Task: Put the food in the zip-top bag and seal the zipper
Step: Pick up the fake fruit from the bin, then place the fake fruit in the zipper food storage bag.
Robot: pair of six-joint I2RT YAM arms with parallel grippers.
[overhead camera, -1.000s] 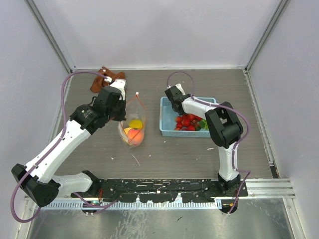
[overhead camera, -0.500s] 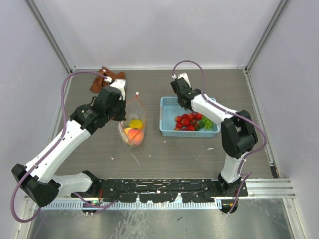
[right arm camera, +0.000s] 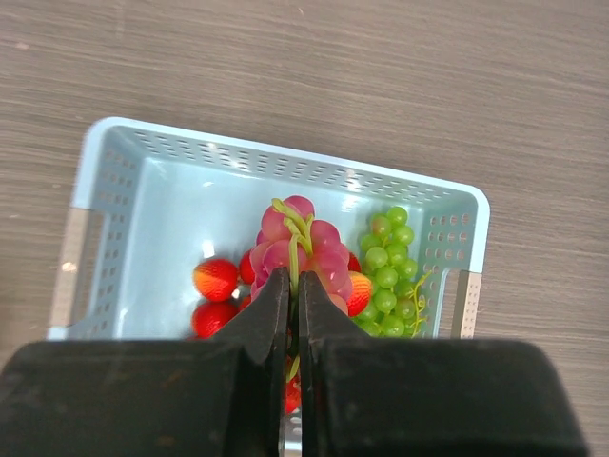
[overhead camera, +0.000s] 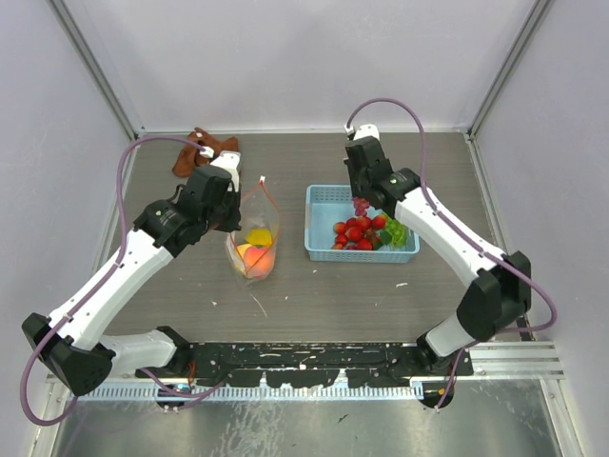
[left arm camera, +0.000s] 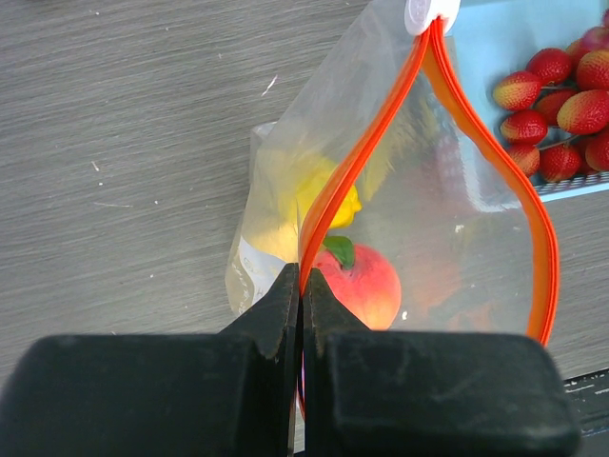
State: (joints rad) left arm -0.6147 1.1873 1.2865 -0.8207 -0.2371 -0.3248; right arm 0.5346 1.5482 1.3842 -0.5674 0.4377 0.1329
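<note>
The clear zip-top bag stands open on the table, and its orange-red zipper gapes wide with the white slider tab at the far end. A peach and a yellow piece lie inside. My left gripper is shut on the bag's zipper edge. My right gripper is shut on the stem of a purple grape bunch and holds it above the basket. Strawberries and green grapes lie in the basket.
The light-blue perforated basket stands right of the bag. A brown cloth lies at the back left. Walls close in the table on three sides.
My right arm has moved almost straight up, lifting the purple grape bunch out of the basket. The left arm and bag have not moved.
</note>
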